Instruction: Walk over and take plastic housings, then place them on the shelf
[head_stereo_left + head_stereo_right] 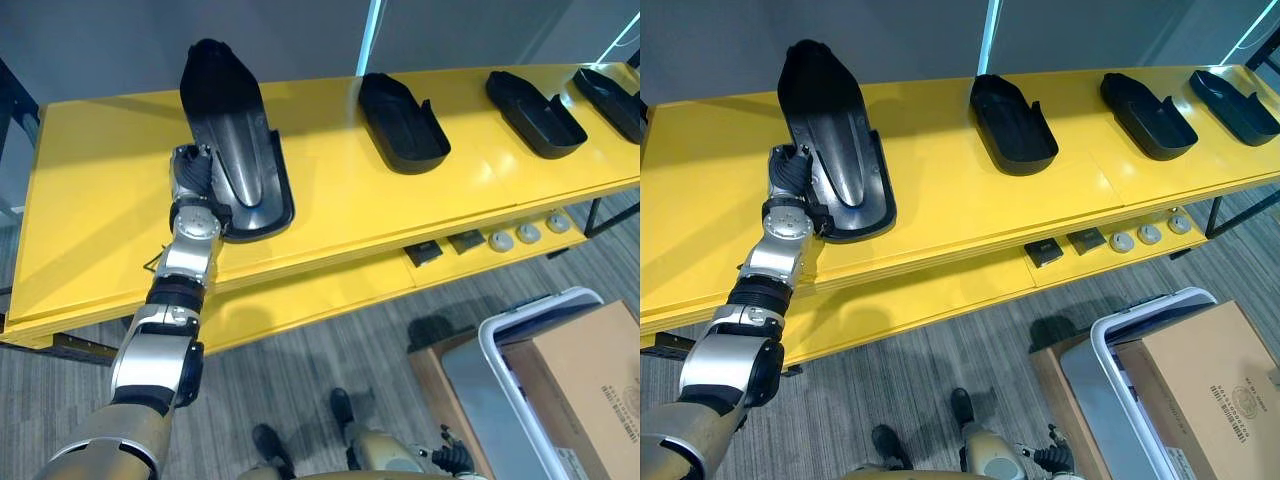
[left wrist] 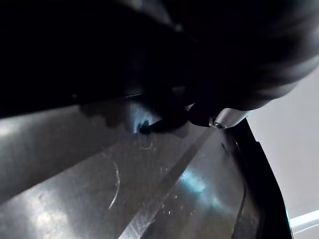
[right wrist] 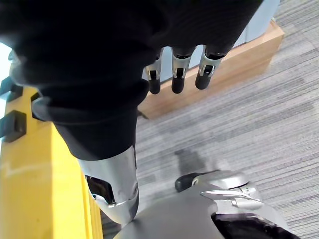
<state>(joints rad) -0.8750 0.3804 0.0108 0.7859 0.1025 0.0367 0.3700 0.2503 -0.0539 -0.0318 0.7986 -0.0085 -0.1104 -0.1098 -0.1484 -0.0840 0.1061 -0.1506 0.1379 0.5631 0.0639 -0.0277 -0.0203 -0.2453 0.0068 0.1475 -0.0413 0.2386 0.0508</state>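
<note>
At the left end of the yellow shelf [image 1: 100, 180] the big housing [image 1: 235, 110] is held tilted, its far end raised. It is of glossy black plastic, long, narrow and rounded at the far end and wider at the near end, with a raised rim and a shining ridge along its middle. The left hand [image 1: 190, 172] holds it by its near left edge. To the right, on the same shelf, a second housing [image 1: 402, 122], a third housing [image 1: 535, 112] and a fourth housing [image 1: 610, 100] lie in a row, well apart, each like a shallow black tray. At the lower right, a cardboard box [image 1: 590, 370] sits in a white-rimmed crate [image 1: 500, 370]. The right hand [image 3: 178, 74] hangs above the carpet with relaxed fingers, holding nothing.
</note>
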